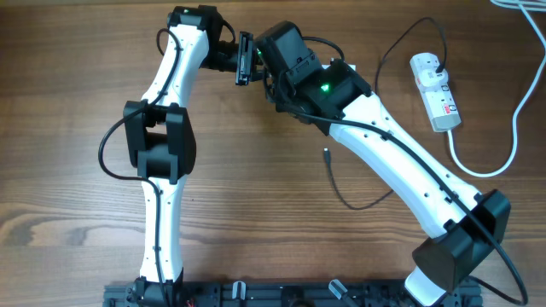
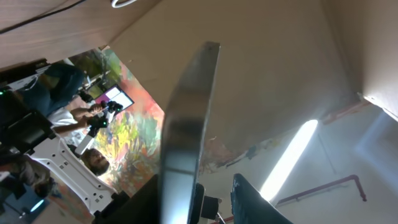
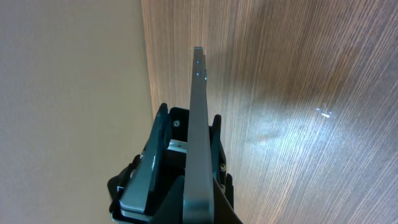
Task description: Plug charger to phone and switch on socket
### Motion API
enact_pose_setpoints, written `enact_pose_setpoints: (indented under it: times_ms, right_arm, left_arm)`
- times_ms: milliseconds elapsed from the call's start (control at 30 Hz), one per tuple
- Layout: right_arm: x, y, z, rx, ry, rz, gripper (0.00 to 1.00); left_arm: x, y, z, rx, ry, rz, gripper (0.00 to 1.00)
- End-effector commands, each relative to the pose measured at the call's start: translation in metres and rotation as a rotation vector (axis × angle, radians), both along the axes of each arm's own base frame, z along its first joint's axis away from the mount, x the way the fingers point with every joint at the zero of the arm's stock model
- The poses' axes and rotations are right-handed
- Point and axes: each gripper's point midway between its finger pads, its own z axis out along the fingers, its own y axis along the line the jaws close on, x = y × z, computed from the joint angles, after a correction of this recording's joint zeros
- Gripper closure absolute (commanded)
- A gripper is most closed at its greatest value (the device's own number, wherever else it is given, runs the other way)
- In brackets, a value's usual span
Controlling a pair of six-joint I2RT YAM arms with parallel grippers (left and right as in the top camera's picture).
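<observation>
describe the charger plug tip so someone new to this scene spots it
Start at the white power strip on the right, then the right arm's white forearm beside it. On the table just left of that forearm lies the small black plug tip, ending a thin black cable, unlike the strip's thick white cord.

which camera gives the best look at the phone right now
Right wrist: the phone stands sharp and edge-on there, held between the fingers of the right gripper. Overhead shows it only as a small dark sliver. Left wrist shows just a blurred grey edge. No view shows its screen.
</observation>
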Motion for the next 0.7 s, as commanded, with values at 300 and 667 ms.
enact_pose_setpoints:
  times_ms: [300, 667]
  right_arm:
    - [0.005, 0.005, 0.002, 0.031, -0.013, -0.003, 0.96]
    - [0.005, 0.01, 0.003, 0.054, -0.01, 0.014, 0.94]
  left_arm:
    - [-0.003, 0.001, 0.021, -0.029, -0.034, 0.005, 0.75]
    - [-0.003, 0.001, 0.021, -0.029, -0.033, 0.005, 0.84]
